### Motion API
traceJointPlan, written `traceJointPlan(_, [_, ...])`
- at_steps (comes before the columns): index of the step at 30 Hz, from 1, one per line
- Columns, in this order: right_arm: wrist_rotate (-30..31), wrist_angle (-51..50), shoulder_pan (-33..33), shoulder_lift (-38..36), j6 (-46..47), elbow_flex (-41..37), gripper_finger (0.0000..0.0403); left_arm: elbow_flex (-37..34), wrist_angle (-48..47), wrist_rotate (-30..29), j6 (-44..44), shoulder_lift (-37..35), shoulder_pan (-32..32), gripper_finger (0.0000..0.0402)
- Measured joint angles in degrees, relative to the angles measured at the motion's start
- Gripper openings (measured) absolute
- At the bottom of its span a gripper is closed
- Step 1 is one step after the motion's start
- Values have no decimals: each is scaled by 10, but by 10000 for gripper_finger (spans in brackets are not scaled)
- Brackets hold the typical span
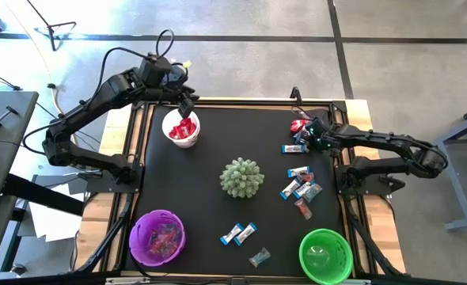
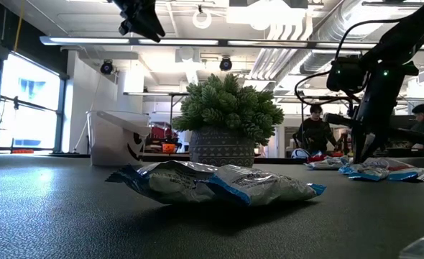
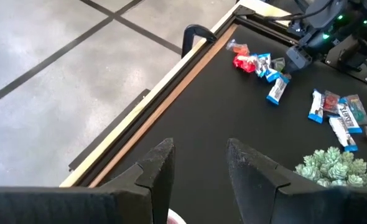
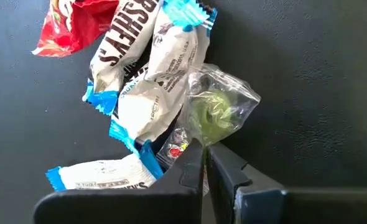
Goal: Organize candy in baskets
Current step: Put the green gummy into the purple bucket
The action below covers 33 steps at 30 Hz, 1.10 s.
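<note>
The right gripper [image 1: 311, 141] sits low over the candy [image 4: 152, 87] by the desk's far right corner, fingers nearly closed, seemingly nipping a wrapper edge. Lift slowly so neighbours don't drag. The left gripper [image 1: 187, 104] hangs open and empty above the white basket [image 1: 170, 136].

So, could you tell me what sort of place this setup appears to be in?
Probably an industrial-style lab or workshop: exposed ducts run along the open ceiling, the floor is bare concrete with dark taped lines, and a person is at benches behind the table.
</note>
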Motion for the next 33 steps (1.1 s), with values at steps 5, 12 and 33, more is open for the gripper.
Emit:
traceJointPlan(5, [-52, 4, 1, -4, -5, 0, 3, 0, -26, 0, -6, 0, 0, 131])
traceJointPlan(12, [-96, 6, 17, -62, -1, 0, 1, 0, -56, 2, -21, 0, 0, 131])
traceJointPlan(33, [-101, 530, 123, -221, -223, 0, 0, 0, 195, 130, -62, 0, -18, 131])
